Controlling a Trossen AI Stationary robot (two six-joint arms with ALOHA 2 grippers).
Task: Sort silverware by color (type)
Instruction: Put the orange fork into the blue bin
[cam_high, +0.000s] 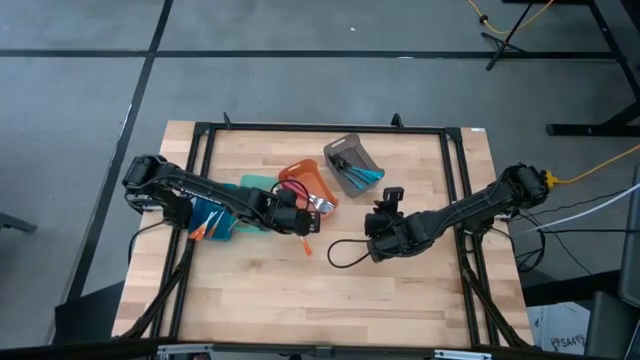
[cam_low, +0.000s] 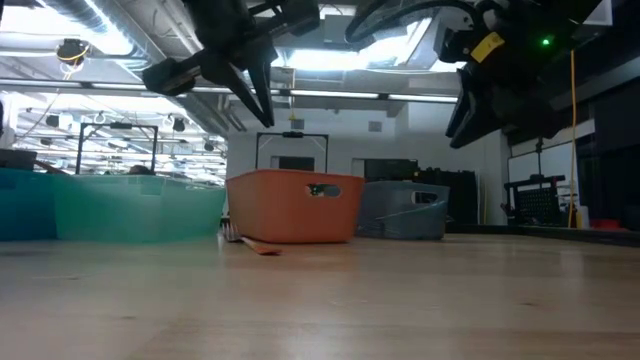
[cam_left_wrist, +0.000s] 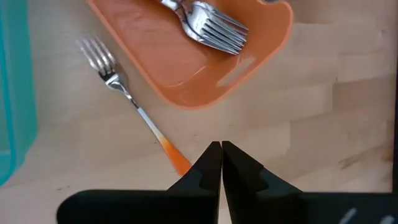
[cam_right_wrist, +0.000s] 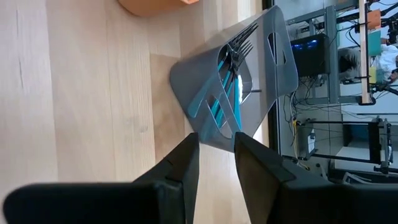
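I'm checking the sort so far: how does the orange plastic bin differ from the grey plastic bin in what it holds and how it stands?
The orange plastic bin holds silver fork heads, while the grey plastic bin holds forks with blue handles. An orange-handled fork lies on the wood just outside the orange bin; nothing shows loose beside the grey one. In the high view the orange bin sits nearer the left gripper, the grey nearer the table's far edge. Both are small, open-topped plastic bins with handle slots.

Wooden table (cam_high: 400, 290), teal bin (cam_low: 110, 205), orange bin (cam_high: 305, 180) beside it, grey bin (cam_high: 352, 160), black cable (cam_high: 340, 250)

Left gripper (cam_left_wrist: 221, 149) shut, empty.
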